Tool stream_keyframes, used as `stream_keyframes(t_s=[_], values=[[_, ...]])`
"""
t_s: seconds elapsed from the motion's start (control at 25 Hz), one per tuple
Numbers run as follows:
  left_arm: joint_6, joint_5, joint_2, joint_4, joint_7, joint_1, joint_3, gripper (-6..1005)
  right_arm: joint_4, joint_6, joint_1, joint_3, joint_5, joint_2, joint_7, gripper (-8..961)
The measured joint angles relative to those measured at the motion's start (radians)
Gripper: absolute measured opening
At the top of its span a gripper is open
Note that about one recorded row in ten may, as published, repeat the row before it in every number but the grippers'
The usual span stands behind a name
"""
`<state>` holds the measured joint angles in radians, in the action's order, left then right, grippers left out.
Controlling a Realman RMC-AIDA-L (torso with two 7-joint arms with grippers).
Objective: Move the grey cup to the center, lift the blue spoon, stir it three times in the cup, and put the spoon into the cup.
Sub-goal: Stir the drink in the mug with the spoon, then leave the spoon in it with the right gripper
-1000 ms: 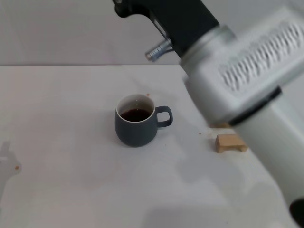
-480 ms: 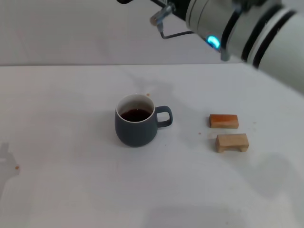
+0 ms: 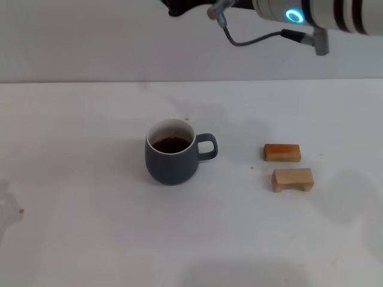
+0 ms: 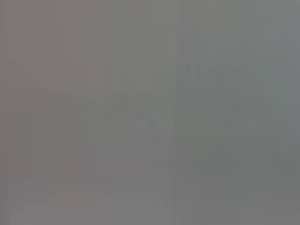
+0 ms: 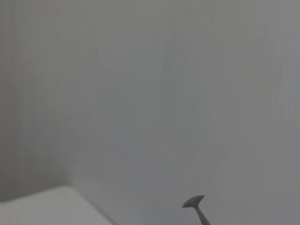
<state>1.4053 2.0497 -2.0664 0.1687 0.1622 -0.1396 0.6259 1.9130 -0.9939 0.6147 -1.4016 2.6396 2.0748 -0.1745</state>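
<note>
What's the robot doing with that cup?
Right now nothing is touching the cup. It stands on the white table with dark drink inside and its handle pointing toward two little wooden blocks. The robot's right arm is up high, above the far edge of the table. Its wrist camera shows the bowl of a spoon held up in the air, so the spoon is not in the cup yet. The left arm is out of sight.
</note>
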Motion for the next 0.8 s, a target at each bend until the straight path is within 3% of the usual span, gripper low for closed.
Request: stream_keyframes(t_s=[0.32, 0.8], values=[[0.023, -0.003, 0.002, -0.002, -0.002, 0.004, 0.003, -2, 0.057, -0.209, 0.009, -0.027, 0.0, 0.0, 0.033, 159], [0.025, -0.005, 0.0, -0.007, -0.004, 0.015, 0.003, -2, 0.111, -0.375, -0.028, -0.05, 0.0, 0.003, 0.091, 159]])
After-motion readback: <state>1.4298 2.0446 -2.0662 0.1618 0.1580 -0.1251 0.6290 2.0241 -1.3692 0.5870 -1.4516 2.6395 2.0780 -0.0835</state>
